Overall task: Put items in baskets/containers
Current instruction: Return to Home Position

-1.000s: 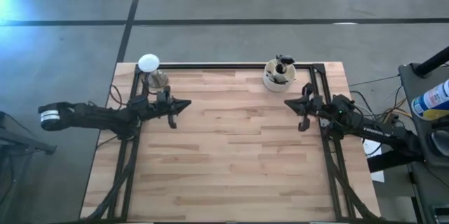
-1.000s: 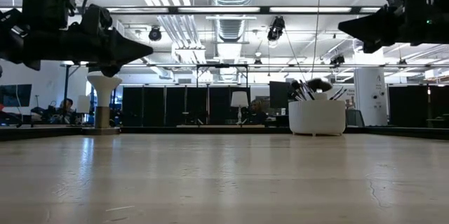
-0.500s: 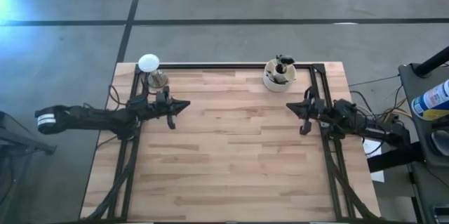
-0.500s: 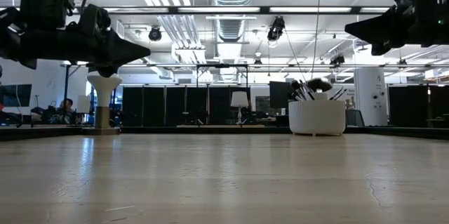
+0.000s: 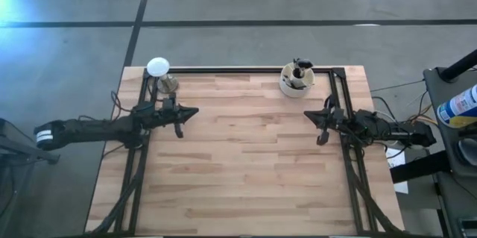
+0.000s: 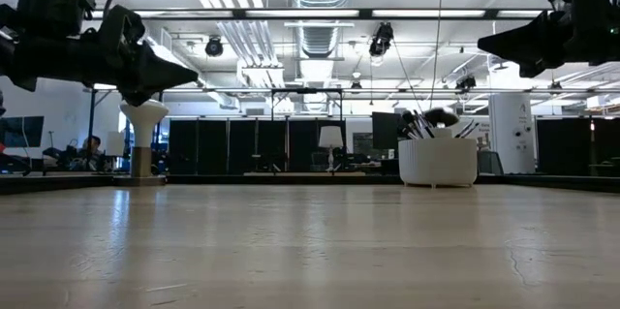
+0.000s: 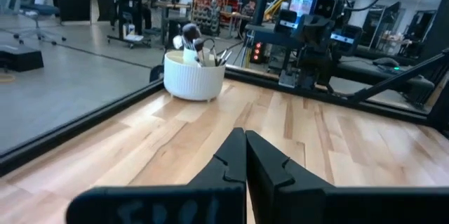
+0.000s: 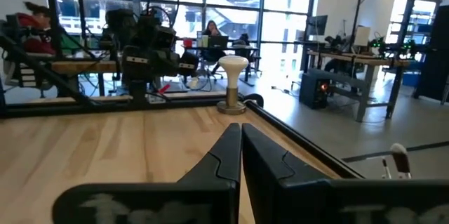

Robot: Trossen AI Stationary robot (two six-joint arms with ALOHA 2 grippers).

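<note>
The cream-white round cup (image 5: 297, 82) stands on its base near the table's far edge, right of middle, also in the low view (image 6: 438, 162) and the left wrist view (image 7: 193, 76). The makeup brushes (image 5: 300, 70) stand inside it, heads up (image 6: 430, 120). My left gripper (image 5: 195, 111) hovers shut above the table's left side (image 6: 194, 77), empty (image 7: 245, 140). My right gripper (image 5: 306, 113) hovers shut above the right side (image 6: 482, 45), empty (image 8: 240, 131).
A white light bulb on a metallic stand (image 5: 159, 70) sits at the far left corner (image 6: 142, 144). A black frame rail (image 5: 223, 71) runs along the table's far and side edges. Bare wooden tabletop (image 5: 246, 156) lies between the arms.
Both arms have drawn back: the left gripper toward the table's left edge, the right gripper toward the right edge. Both stayed shut and level above the table. The cup and brushes have kept still.
</note>
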